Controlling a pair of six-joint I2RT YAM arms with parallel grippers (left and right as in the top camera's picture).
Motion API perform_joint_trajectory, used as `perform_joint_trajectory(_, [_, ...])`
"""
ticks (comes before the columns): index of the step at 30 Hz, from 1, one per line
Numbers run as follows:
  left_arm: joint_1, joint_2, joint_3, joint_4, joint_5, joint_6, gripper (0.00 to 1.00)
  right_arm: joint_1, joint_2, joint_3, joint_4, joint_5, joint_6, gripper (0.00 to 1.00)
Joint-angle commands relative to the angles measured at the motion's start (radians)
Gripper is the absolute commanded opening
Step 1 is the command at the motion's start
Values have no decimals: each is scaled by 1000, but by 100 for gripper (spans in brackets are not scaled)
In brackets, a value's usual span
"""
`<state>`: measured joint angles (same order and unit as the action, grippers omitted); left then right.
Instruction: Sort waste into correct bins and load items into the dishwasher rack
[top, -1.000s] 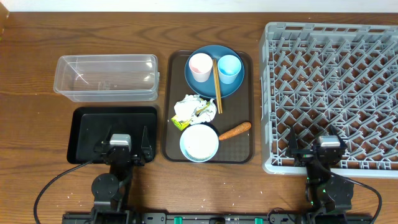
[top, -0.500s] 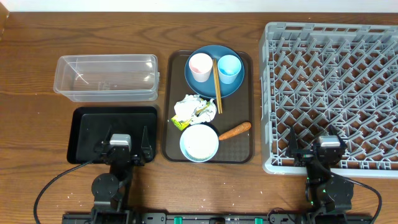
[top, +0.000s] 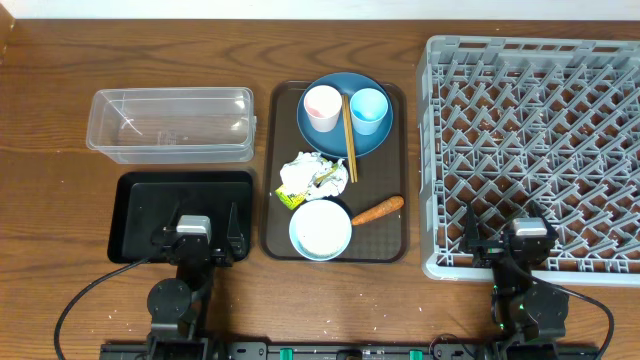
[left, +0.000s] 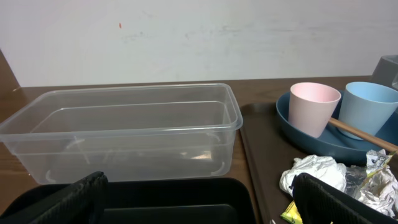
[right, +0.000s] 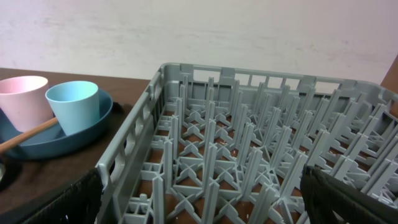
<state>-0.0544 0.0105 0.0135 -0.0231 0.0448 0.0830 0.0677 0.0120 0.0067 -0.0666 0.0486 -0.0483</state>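
Past the right edge, the dishwasher rack (top: 530, 150) is cropped.

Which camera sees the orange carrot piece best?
The overhead view: the carrot piece lies whole on the brown tray, beside the bowl. Neither wrist view shows it at all.
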Motion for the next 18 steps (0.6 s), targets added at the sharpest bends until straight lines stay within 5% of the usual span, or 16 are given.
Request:
perform_joint_trajectory(1, [-4,-6,-10,-48,-31,10,96,18,-1,-2,-4,3,-2,99])
perform_joint_trajectory(14, [-4,-6,-10,-47,-22,6,96,18,-1,-2,-4,3,-2,99])
perform_joint_trajectory(16, [-4,-6,-9,-46,22,-68,96,18,-1,-2,-4,3,-2,99])
perform_joint_trajectory(18, [-4,-3,-9,-41,89,-266,96,18,-1,-2,-4,3,-2,99])
